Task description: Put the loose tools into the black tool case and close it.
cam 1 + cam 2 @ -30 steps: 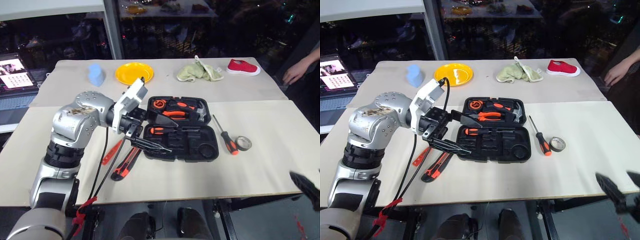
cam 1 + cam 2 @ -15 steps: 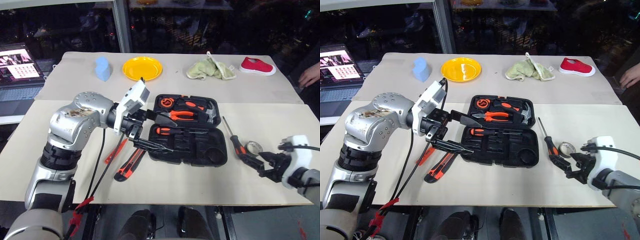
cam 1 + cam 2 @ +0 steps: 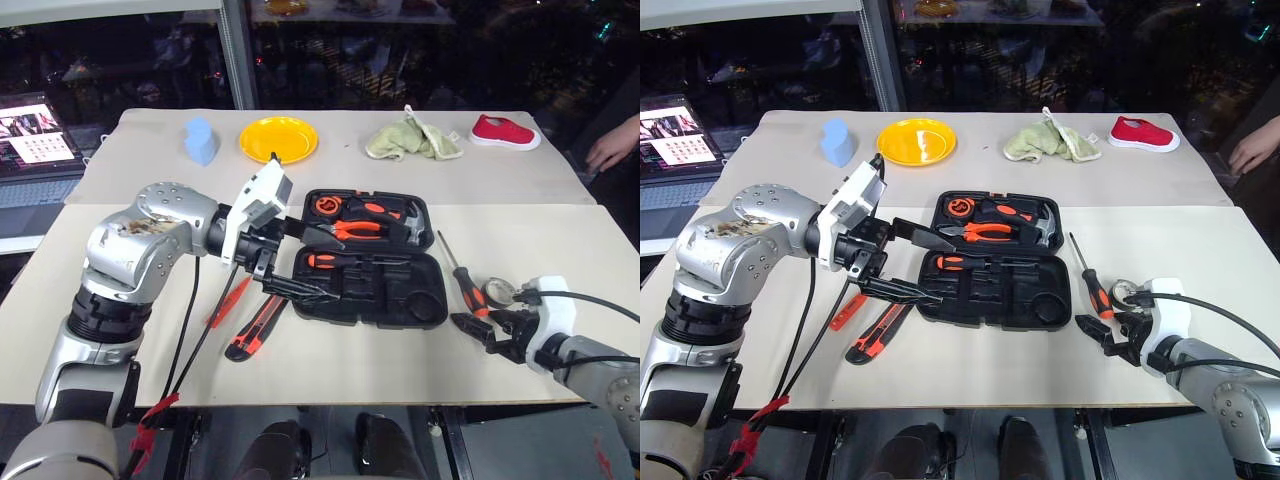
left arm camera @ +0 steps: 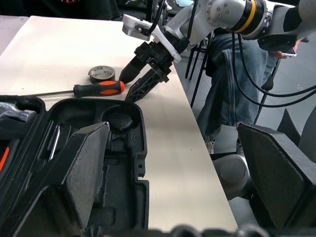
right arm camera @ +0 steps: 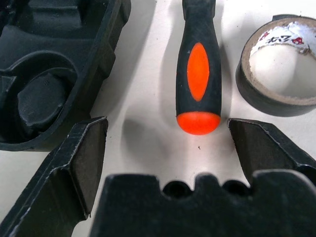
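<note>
Right pincer, formerly off the table's near edge, now low behind the black-and-orange screwdriver.

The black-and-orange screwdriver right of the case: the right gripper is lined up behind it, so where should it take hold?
Grip the screwdriver on its thick handle, coming from the butt end. The open right gripper already faces that end; the handle lies flat between the black tool case and the tape roll, touching neither.

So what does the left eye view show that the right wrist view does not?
Left eye view: the yellow plate, the red shoe, the utility knife and the left gripper, open over the black tool case.
Right wrist view: the handle's orange butt between the right gripper's open fingers.
Both: the case, the screwdriver and the tape roll.
</note>
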`<action>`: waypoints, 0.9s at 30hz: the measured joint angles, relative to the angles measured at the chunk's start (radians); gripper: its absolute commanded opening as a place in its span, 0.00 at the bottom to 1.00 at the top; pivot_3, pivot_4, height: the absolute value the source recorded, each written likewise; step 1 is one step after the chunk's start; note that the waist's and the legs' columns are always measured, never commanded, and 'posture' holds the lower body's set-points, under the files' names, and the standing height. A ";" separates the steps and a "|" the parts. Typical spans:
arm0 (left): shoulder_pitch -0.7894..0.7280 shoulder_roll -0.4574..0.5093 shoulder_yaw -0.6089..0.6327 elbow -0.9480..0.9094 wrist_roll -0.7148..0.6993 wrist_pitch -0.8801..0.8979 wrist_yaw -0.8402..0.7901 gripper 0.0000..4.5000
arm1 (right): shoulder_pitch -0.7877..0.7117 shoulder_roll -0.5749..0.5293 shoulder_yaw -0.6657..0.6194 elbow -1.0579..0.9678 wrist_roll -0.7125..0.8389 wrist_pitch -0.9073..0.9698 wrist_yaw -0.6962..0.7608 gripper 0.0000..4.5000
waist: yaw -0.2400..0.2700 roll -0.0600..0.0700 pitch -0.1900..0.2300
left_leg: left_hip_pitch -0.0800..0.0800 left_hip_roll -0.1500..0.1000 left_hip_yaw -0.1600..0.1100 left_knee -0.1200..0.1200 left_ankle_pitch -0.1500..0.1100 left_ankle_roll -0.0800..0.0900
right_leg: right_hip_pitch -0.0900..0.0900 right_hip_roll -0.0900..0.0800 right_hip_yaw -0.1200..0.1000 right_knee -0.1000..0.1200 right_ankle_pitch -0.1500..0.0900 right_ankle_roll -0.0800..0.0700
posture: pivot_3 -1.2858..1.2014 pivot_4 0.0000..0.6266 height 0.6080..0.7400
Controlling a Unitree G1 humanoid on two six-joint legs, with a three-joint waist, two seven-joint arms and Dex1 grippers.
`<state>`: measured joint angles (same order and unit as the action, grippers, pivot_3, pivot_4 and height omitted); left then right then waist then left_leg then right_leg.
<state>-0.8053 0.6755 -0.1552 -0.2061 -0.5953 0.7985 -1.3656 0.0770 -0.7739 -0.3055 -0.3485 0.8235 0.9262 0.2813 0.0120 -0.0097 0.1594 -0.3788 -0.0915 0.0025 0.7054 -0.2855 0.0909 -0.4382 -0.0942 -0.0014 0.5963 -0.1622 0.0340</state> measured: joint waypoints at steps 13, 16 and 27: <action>-0.005 -0.008 -0.022 0.028 0.014 -0.061 0.000 1.00 | -0.099 0.071 0.054 0.107 -0.191 -0.090 0.045 0.24 | -0.008 -0.002 0.000 | 0.003 0.001 0.002 0.000 0.001 -0.001 | 0.001 0.001 0.002 0.000 0.003 -0.001 | 0.52 0.24 1.00; -0.010 -0.009 -0.022 0.028 0.018 -0.073 -0.001 1.00 | -0.092 0.082 0.039 0.102 -0.194 -0.090 0.051 0.22 | -0.008 -0.002 0.000 | 0.003 0.001 0.002 -0.001 0.001 -0.001 | 0.000 0.001 0.002 0.000 0.003 -0.001 | 0.52 0.24 1.00; -0.012 0.013 -0.023 0.114 0.071 -0.129 -0.001 1.00 | -0.205 0.012 -0.213 -0.018 0.005 0.042 0.067 0.22 | -0.006 -0.001 0.000 | -0.001 0.002 0.002 -0.001 0.001 -0.001 | -0.003 0.001 0.001 0.000 0.004 -0.002 | 0.52 0.24 1.00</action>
<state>-0.8174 0.6881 -0.1781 -0.0917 -0.5246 0.6697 -1.3664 -0.1281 -0.7622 -0.5190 -0.3664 0.8287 0.9685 0.3484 0.0064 -0.0107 0.1597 -0.3795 -0.0894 0.0044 0.7043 -0.2847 0.0899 -0.4411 -0.0929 -0.0001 0.5959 -0.1585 0.0321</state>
